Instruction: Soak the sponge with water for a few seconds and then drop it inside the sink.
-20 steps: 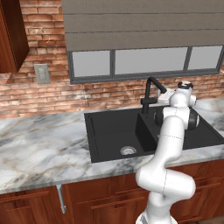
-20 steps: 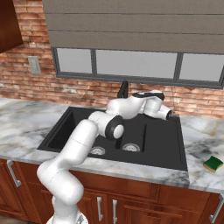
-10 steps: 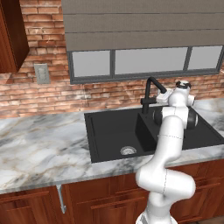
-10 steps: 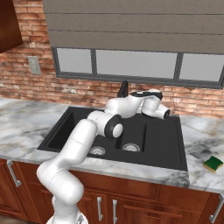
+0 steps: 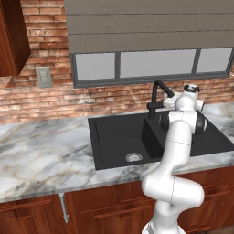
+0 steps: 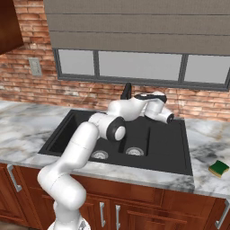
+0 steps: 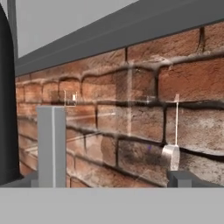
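The sponge [image 6: 218, 168], yellow with a green top, lies on the marble counter to the right of the sink, far from the hand. The black double-basin sink [image 6: 173, 150] [image 5: 114, 137] lies under the arm. My gripper [image 6: 169, 117] hangs above the back right of the sink, just right of the black faucet [image 6: 127, 91]. In the hand view the gripper [image 7: 116, 177] stands wide open with nothing between its fingers. It faces the brick wall, with the faucet [image 7: 6, 109] at the left edge. The water is out of view.
A brick backsplash [image 5: 91, 103] and a window [image 5: 151, 64] rise behind the sink. Marble counter [image 5: 41, 155] runs to the left and a narrower strip [image 6: 209, 143] to the right. Round silver drains [image 6: 99, 155] [image 6: 133, 151] sit in the two basins.
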### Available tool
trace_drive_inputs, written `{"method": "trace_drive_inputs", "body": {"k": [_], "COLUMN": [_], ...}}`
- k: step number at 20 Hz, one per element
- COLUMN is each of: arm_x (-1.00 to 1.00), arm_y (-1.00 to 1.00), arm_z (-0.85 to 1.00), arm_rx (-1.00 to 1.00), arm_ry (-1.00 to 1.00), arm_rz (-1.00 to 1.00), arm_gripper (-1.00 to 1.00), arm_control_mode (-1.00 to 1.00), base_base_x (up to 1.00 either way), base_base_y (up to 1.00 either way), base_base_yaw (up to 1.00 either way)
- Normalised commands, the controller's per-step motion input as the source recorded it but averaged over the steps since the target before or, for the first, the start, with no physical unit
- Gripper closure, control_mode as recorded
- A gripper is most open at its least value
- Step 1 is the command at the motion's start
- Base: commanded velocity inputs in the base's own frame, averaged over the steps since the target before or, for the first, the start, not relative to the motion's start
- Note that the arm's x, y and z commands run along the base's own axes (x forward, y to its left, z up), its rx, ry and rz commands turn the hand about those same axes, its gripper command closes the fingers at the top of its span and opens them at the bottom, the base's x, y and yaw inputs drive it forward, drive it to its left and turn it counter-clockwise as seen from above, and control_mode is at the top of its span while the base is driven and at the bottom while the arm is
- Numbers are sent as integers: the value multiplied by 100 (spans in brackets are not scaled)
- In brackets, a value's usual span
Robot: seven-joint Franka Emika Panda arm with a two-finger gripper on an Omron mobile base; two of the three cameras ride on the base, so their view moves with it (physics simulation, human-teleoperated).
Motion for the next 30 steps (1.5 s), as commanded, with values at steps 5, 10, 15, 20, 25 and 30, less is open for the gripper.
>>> {"method": "trace_drive_inputs", "body": {"k": [5, 10, 15, 20, 25, 30], "arm_x": [0, 0, 0, 0, 0, 0], "arm_y": [-32, -31, -34, -47, -54, -50], "arm_z": [-20, -15, -16, -25, -26, -21], "arm_rx": [2, 0, 1, 5, 7, 6], "arm_ry": [-1, -2, -3, -3, -2, -1], "arm_rz": [-7, -7, -4, -2, 0, 0], "arm_gripper": [-100, -100, -100, -100, -100, -100], "arm_control_mode": [-100, -100, -100, -100, -100, -100], "base_base_x": [0, 0, 0, 0, 0, 0], "base_base_y": [0, 0, 0, 0, 0, 0], "base_base_yaw": [0, 0, 0, 0, 0, 0]}}
